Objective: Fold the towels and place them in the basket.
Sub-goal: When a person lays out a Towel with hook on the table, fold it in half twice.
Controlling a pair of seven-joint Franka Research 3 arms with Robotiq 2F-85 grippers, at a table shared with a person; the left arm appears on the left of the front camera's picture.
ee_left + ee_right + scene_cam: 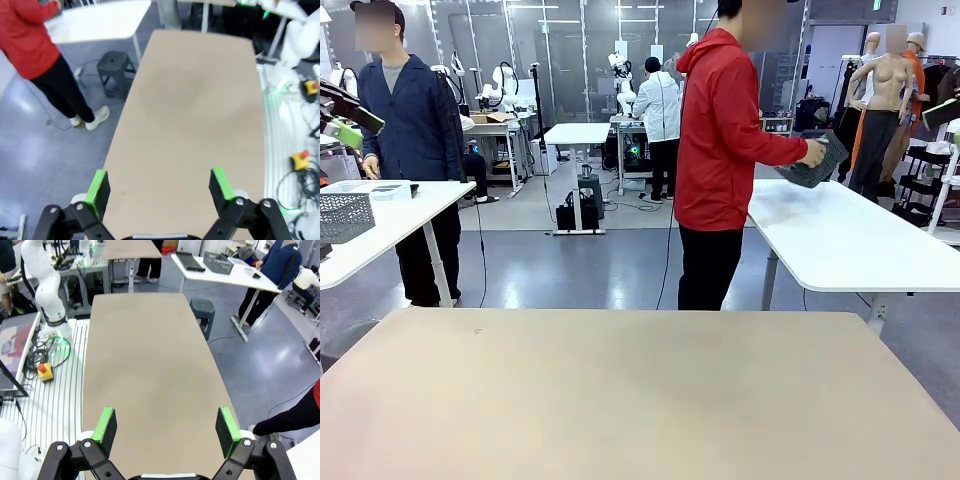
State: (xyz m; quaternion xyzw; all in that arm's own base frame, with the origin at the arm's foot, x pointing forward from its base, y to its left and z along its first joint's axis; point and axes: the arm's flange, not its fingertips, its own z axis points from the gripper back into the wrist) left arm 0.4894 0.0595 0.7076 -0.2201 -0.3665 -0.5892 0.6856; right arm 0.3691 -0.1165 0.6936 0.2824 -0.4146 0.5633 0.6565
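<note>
The towels are out of view. A person in a red jacket (720, 130) stands beyond the far edge of the tan table (640, 400), turned to a white side table and holding the dark grey basket (815, 165) in both hands. My left gripper (160, 187) hangs open high above the tan table (200, 100), its green pads wide apart with nothing between them. At the other end my right gripper (166, 424) is also open above the tan table (150, 350). In the front view the left gripper (342, 120) shows at the upper left edge.
A white table (850, 235) stands at the right behind the person in red. Another white table (380, 215) at the left carries a grey mesh crate (345, 215), beside a person in dark blue (405, 120). A dark stool (116, 67) stands off the table's far side.
</note>
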